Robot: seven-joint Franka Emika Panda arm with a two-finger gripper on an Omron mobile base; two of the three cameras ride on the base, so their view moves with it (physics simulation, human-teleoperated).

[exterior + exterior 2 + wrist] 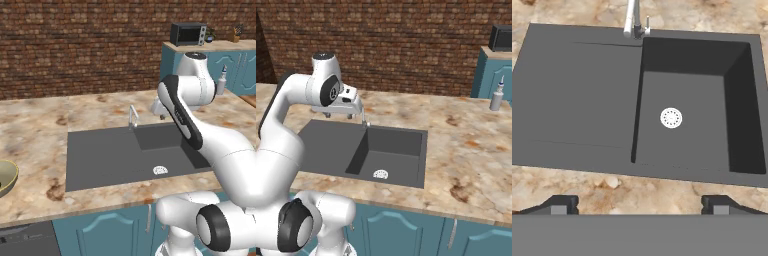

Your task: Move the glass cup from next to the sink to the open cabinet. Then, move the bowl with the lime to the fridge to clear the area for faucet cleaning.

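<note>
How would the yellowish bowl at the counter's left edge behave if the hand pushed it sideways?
The yellowish round bowl would probably slide rather than tip: it looks wide, low and rigid. The speckled stone counter appears smooth, so it may skid easily. Its contents are cut off from view, so its weight is unclear.

My left base view sits behind the arm, looking forward and down over the sink (125,157) toward the brick wall (80,45). My right base view does likewise from the other side, sharing sink (363,152), faucet (364,119) and worktop (466,150). My hand view looks steeply down, closer in, sink basin (684,120) ahead of the gripper (639,205), faucet (633,20) beyond.
</note>
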